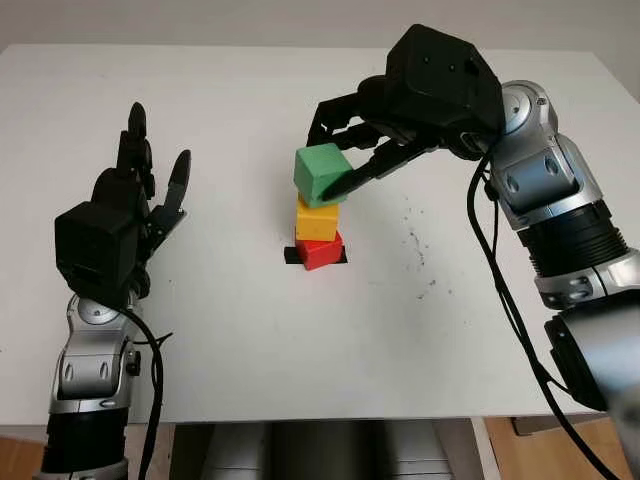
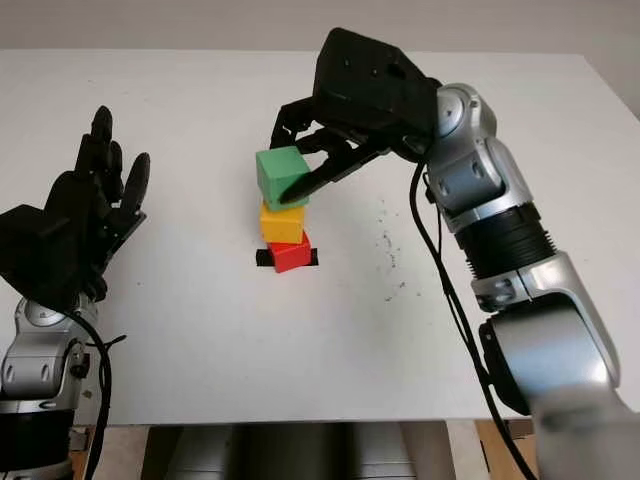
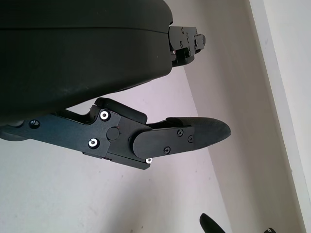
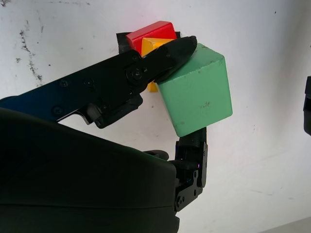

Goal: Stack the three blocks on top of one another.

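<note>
Three fingers of my right hand (image 1: 345, 150) are clamped on the green block (image 1: 320, 174), one long finger (image 4: 146, 68) across its near face and the others (image 4: 192, 145) behind it. I hold it tilted, a corner dipping toward the yellow block (image 1: 317, 220), which sits on the red block (image 1: 320, 250) over a dark mark (image 1: 292, 256) on the white table (image 1: 250, 330). I cannot tell whether green is touching yellow or hanging just above it.

My worry is that tilt: if I let go now, I judge the block would land on an edge and roll off, or nudge yellow sideways off red. The long finger also passes close beside the yellow block and could drag the column as I withdraw.

My left hand (image 1: 125, 215) is open, raised above the table well off to the left, idle.
</note>
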Motion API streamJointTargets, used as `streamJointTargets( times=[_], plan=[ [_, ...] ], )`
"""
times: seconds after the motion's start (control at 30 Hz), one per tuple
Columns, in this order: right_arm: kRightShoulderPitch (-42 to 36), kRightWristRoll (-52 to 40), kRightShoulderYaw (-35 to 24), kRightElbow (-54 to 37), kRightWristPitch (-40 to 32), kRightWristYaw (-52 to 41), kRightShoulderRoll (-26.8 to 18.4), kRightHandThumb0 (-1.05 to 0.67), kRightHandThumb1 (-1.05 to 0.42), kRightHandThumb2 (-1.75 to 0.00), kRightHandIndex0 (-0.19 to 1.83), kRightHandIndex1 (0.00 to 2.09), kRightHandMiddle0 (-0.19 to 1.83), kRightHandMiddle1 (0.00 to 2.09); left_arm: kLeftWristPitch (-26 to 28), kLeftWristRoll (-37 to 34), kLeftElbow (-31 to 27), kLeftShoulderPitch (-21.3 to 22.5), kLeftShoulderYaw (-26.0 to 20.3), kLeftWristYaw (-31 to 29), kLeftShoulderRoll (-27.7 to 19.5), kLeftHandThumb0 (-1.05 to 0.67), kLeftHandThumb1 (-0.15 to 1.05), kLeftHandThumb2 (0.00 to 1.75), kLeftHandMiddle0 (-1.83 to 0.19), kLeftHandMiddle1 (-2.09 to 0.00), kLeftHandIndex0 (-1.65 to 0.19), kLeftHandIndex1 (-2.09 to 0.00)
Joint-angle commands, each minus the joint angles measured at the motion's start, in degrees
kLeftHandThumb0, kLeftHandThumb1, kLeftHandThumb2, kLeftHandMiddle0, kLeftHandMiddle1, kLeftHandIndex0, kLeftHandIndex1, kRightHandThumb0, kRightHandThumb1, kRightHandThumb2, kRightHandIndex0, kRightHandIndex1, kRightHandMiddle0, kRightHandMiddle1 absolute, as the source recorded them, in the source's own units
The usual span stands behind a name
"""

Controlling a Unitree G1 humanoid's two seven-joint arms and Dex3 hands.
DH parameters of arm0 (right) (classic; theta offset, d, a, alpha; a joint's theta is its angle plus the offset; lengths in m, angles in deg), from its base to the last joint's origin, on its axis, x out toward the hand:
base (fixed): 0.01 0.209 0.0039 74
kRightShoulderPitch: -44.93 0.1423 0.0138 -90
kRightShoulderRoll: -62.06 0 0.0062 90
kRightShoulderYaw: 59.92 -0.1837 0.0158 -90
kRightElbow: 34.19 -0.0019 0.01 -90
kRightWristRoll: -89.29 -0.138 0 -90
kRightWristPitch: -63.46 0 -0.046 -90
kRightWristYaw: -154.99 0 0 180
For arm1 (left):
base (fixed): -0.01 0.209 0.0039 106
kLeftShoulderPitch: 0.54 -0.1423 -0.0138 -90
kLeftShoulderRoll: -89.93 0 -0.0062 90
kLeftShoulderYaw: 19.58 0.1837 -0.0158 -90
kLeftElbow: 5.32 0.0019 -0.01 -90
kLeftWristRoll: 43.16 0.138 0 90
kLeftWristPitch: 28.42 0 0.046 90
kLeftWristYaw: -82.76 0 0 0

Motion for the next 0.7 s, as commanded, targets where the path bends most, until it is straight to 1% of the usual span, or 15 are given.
streamJointTargets(
  times=[0.0,0.23,0.67],
  plan=[
    [-0.55,0.08,0.08,0.04,0.82,0.32,0.23,-0.52,-0.93,-0.05,0.33,0.06,0.33,1.68,-0.58,0.17,-1.42,-1.17,0.07,-0.15,-0.15,-0.61,1.05,0.51,0.13,-0.05,0.1,-0.05],
    [-0.98,0.29,0.19,0.08,-0.08,0.46,0.72,-0.51,-0.94,-0.05,0.32,0.06,0.33,1.71,0.33,-0.23,-2.52,-1.59,-0.09,-0.27,0.01,-0.61,1.05,0.5,0.13,-0.05,0.1,-0.05],
    [-1.9,0.2,-0.3,-0.51,0.14,0.83,0.9,-0.53,-0.94,-0.06,0.33,0.06,0.31,1.71,0.38,0.22,-2.26,-1.41,0.33,-0.28,-0.06,-0.61,1.05,0.51,0.13,-0.05,0.11,-0.05]
  ],
)
